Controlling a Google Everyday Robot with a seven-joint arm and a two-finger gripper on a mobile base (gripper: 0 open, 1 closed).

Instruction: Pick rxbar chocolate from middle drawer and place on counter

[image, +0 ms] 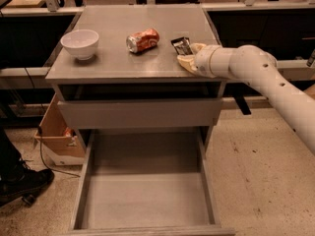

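On counter (113,60), jaws at rxbar chocolate (181,45); bar's near end hidden, grip unclear.

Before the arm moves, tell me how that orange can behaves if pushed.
The soda can lies on its side on the counter, so it probably rolls, unevenly given its dents; crushed, likely light. The claw rests beside the rxbar chocolate.
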